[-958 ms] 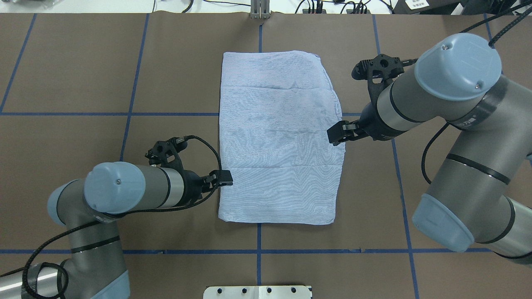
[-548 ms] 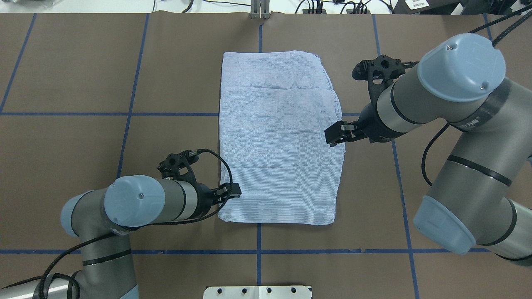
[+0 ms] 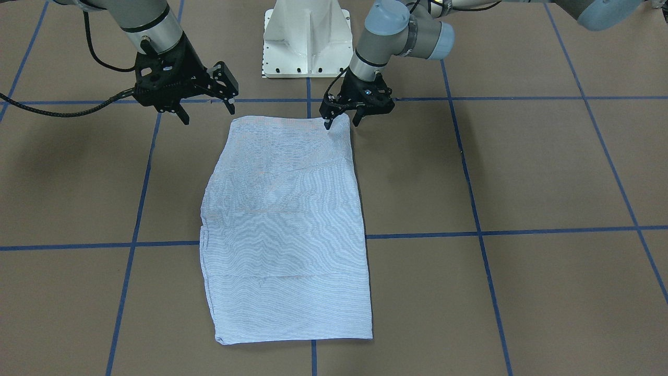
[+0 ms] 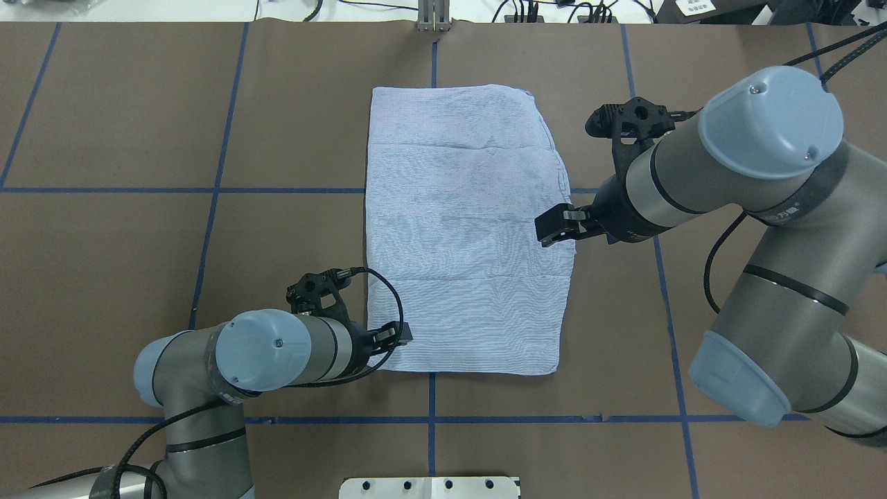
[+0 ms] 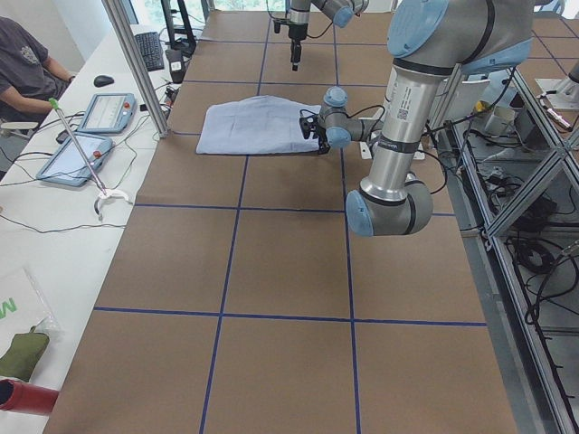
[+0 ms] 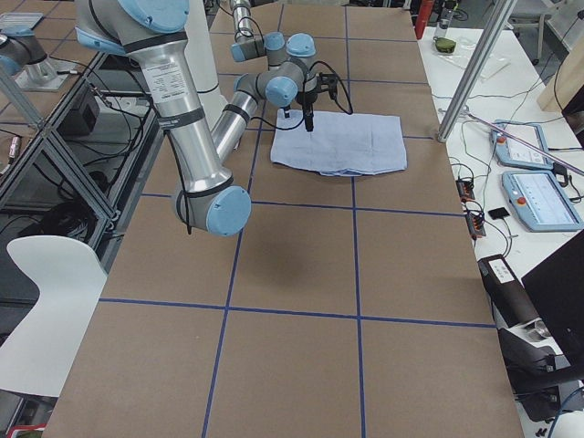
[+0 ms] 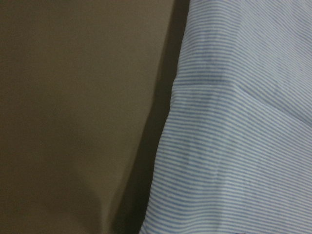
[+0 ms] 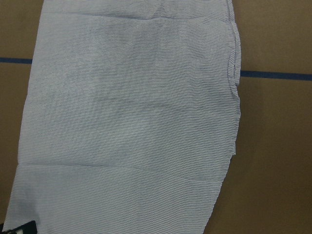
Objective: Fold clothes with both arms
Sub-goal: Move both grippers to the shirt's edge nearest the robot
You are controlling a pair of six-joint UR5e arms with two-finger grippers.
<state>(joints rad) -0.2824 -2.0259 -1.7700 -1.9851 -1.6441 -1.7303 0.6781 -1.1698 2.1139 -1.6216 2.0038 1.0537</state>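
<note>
The blue-and-white striped shirt lies folded into a flat rectangle mid-table; it also shows in the front view. My left gripper is low at the shirt's near-left corner. In the front view it is open, one finger on the cloth and one on the table beside it. The left wrist view shows only the shirt's edge and bare table. My right gripper hovers open over the shirt's right edge, well above the cloth. The right wrist view looks down on the shirt.
The table is brown with blue tape lines. The white pedestal base stands at the robot's side of the shirt. An operator and tablets are at a side desk beyond the far edge.
My left gripper has moved along the shirt's left edge toward the robot, down to the near-left corner. My right gripper has shifted slightly inward over the shirt's right edge.
</note>
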